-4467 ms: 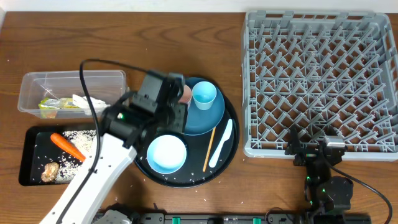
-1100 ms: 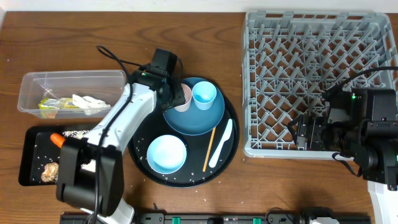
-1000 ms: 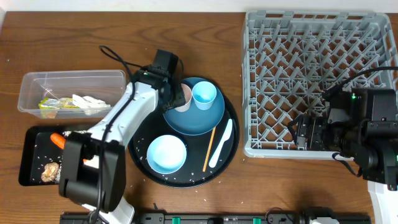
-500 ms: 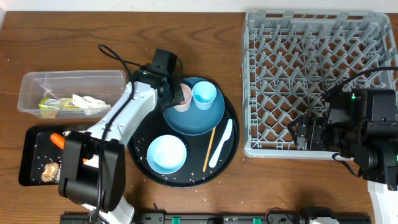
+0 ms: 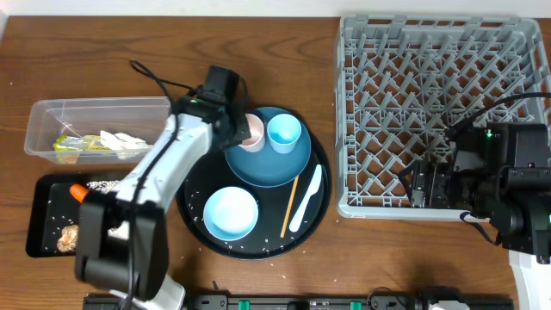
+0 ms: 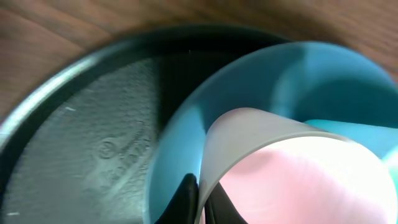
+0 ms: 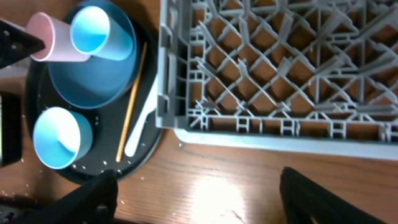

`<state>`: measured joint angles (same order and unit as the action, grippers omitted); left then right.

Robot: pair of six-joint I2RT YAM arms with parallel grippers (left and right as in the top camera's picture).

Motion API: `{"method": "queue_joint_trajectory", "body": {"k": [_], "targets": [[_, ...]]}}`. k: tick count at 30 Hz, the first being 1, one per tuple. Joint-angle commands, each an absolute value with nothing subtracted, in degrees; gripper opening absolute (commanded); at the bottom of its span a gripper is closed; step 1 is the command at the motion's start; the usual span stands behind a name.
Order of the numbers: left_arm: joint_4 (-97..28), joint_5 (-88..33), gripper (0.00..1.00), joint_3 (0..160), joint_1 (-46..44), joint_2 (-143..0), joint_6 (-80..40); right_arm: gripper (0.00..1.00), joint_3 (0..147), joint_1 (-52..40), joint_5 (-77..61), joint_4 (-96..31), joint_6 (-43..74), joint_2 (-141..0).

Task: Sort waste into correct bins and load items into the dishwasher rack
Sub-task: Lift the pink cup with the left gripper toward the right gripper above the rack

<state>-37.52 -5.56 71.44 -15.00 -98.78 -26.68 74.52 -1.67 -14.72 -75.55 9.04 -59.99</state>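
My left gripper (image 5: pixel 238 132) (image 6: pixel 200 202) is shut on the rim of the pink cup (image 5: pixel 252 131) (image 6: pixel 298 180), one finger inside and one outside. The cup is over the dark blue plate (image 5: pixel 274 169), beside the light blue cup (image 5: pixel 283 133). On the same round black tray (image 5: pixel 325 176) lie the pale blue bowl (image 5: pixel 230 213), the knife (image 5: pixel 306 200) and the chopstick (image 5: pixel 290 205). My right gripper (image 5: pixel 412 187) (image 7: pixel 199 199) hangs open over the front part of the grey rack (image 5: pixel 443 112) (image 7: pixel 280 62).
The clear tub (image 5: pixel 52 116) at the left holds a yellow-green wrapper (image 5: pixel 69 144) and white tissue (image 5: pixel 120 141). Below it, the flat black tray (image 5: pixel 41 215) carries the carrot (image 5: pixel 77 191), rice (image 5: pixel 108 185) and a brown lump (image 5: pixel 67 239). Rice grains dot the round tray.
My left gripper has closed on the pink cup's rim, and the left arm has moved down and sideways. The right arm has risen and moved sideways.
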Motion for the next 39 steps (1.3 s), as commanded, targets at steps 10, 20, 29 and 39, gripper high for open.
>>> {"method": "queue_joint_trajectory", "body": {"k": [10, 20, 29, 39], "targets": [[-38.2, -39.4, 0.06, 72.8, 1.0, -78.5, -16.6, 0.61, 74.7, -1.5, -44.9, -64.2, -1.7, -60.6], [-31.3, -76.2, 0.06, 72.8, 5.7, -78.9, -14.0, 0.59, 74.7, -1.5, -64.2, -57.1, -11.0, -70.0], [-28.3, -83.9, 0.07, 72.7, 5.7, -79.2, -14.0, 0.59, 74.7, -1.6, -86.9, -54.2, -24.9, -79.3], [-26.5, -82.1, 0.06, 72.7, 1.1, -79.4, -14.0, 0.57, 74.7, -7.5, -89.3, -46.8, -28.3, -83.2]]}}
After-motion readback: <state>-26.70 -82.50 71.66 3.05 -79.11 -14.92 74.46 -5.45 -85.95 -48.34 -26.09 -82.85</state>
